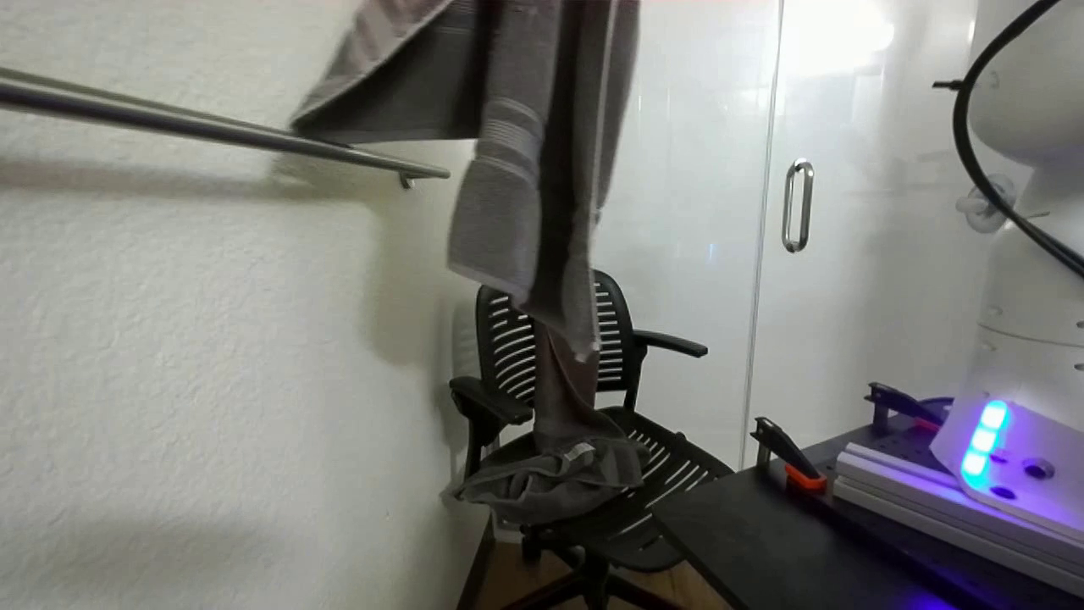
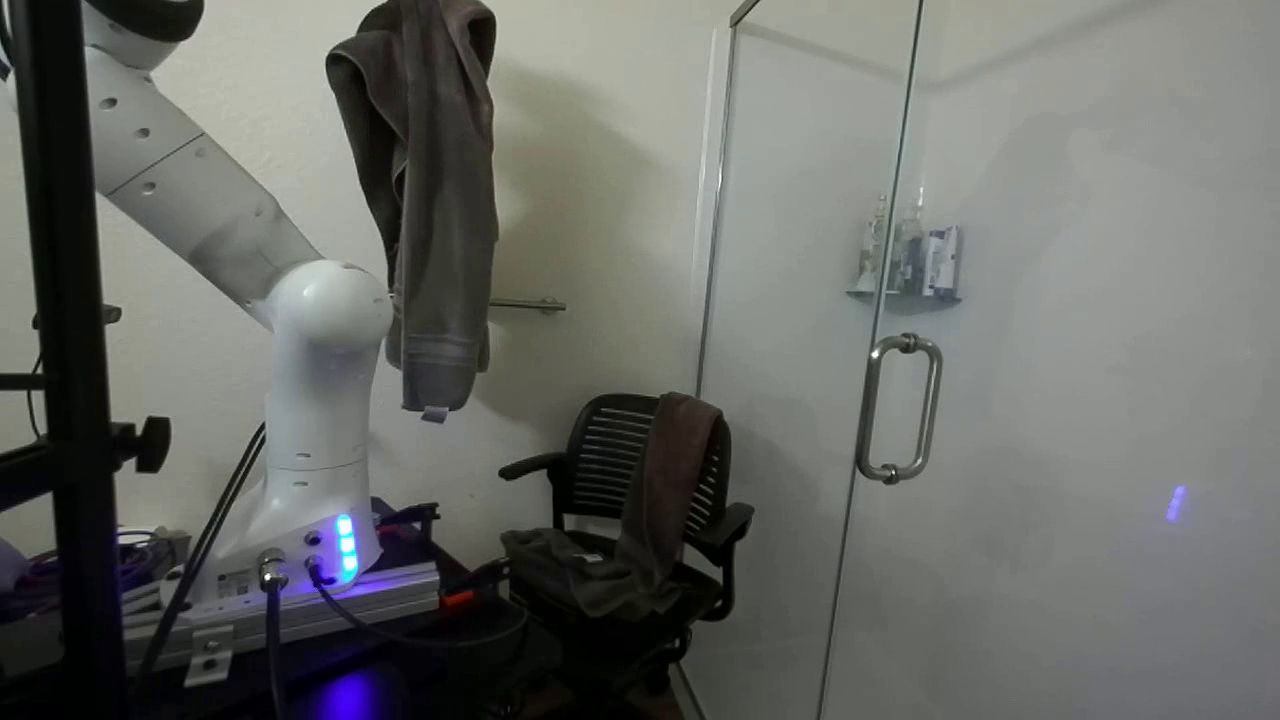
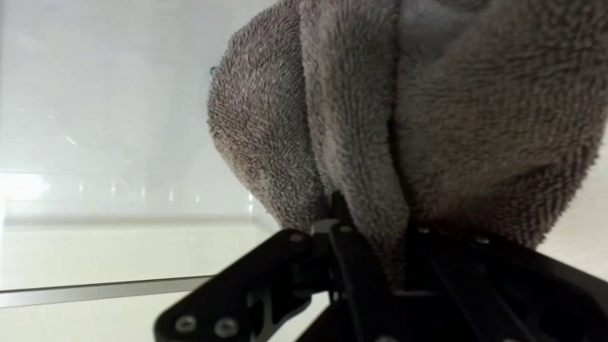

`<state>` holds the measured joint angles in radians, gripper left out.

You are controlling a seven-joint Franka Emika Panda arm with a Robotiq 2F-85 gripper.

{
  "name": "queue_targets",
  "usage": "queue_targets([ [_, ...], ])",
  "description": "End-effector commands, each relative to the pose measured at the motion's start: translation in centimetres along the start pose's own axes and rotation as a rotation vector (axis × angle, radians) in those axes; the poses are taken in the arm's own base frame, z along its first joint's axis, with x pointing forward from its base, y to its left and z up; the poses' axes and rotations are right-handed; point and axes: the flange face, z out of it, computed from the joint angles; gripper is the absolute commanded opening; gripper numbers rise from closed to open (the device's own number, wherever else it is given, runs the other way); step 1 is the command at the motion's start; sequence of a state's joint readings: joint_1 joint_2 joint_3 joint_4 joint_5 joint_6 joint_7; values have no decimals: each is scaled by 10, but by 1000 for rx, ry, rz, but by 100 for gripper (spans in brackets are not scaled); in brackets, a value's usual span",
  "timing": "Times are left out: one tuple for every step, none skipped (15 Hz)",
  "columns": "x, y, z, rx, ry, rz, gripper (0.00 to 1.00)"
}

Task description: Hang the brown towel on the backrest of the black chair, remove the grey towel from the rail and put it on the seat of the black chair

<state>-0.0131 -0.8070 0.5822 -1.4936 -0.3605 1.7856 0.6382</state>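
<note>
Inside the hand (image 3: 380, 232), pinched tight, the grey towel (image 2: 445, 200) hangs in plush folds, ribbed near its hem

At least two towels (image 2: 445, 230) (image 2: 675, 460), one chair (image 2: 608, 458), one rail (image 1: 222, 133) show.

- The jaws are black, their fingers (image 3: 356, 266) long and narrow.
- Beside the jaws, an angular black linkage (image 3: 237, 285) carries round silver screws (image 3: 226, 327).
- Well apart from the jaws, the arm (image 2: 185, 180) is smooth white, with a ball-like joint (image 2: 330, 305), thin seams (image 2: 155, 165) and round recesses (image 2: 107, 104); a curved black cable (image 1: 960, 119) runs beside it.
- Well below the jaws, the white base (image 2: 255, 530) bears three glowing blue lights (image 2: 347, 546), a metal plug (image 2: 271, 572), black leads (image 2: 274, 650) and a label (image 2: 235, 583) too small to read.
</note>
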Motion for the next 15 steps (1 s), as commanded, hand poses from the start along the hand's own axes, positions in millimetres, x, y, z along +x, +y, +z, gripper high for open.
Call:
queue_targets([
  [27, 96, 1, -126, 39, 154, 4],
  [23, 122, 9, -155, 42, 204, 4],
  [17, 129, 15, -180, 47, 254, 4],
  [25, 108, 13, -129, -9, 189, 17],
  [22, 124, 18, -152, -18, 216, 17],
  [17, 132, 20, -166, -24, 229, 17],
  [14, 133, 21, -175, -25, 235, 4],
  [6, 133, 14, -134, -36, 250, 4],
  [5, 136, 20, -97, -74, 290, 4],
  [3, 156, 28, -63, -116, 350, 4],
  [2, 182, 44, -43, -142, 411, 4],
  [1, 211, 59, -11, -163, 456, 4],
  [-1, 229, 72, -16, -199, 513, 4],
  [-4, 256, 89, -19, -242, 574, 4],
  [-8, 283, 107, -25, -280, 639, 4],
])
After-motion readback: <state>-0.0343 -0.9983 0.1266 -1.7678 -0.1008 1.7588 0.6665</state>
